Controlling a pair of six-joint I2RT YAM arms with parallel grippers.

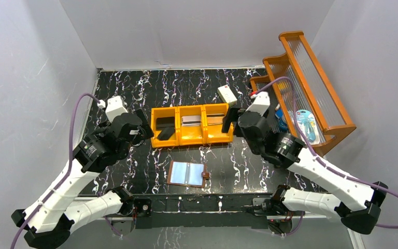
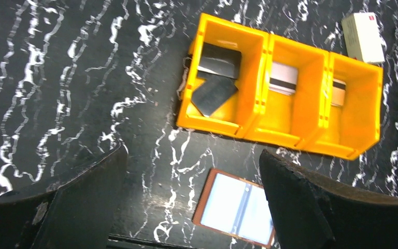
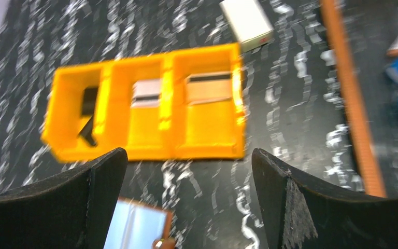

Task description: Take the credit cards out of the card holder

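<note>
1. Table (image 1: 134,88): black, white-veined; everything below rests on it.
2. Wooden rack (image 1: 337,122): along the far right edge, beside my right arm.
3. My left gripper (image 2: 192,171): jaws spread wide, nothing between them, hanging above the bare table, left of the tray in the top view.
4. My right gripper (image 3: 186,171): jaws likewise spread wide and holding nothing, above the tray's right end.
5. Orange tray (image 1: 192,141): three compartments, mid-table, between my two wrists.
6. Card holder (image 1: 187,173): near side of the tray, apart from it, lying open and flat, pale blue inner faces up, snap tab (image 1: 205,175) on its right edge.
7. Cream-white box (image 1: 227,94): just beyond the tray's far right corner.
8. Credit cards (image 2: 283,78): four counted, all in the tray. Left compartment, two black cards (image 2: 218,59), overlapping; middle, one silver with a dark stripe; right, one pale striped card (image 3: 208,88)
</note>
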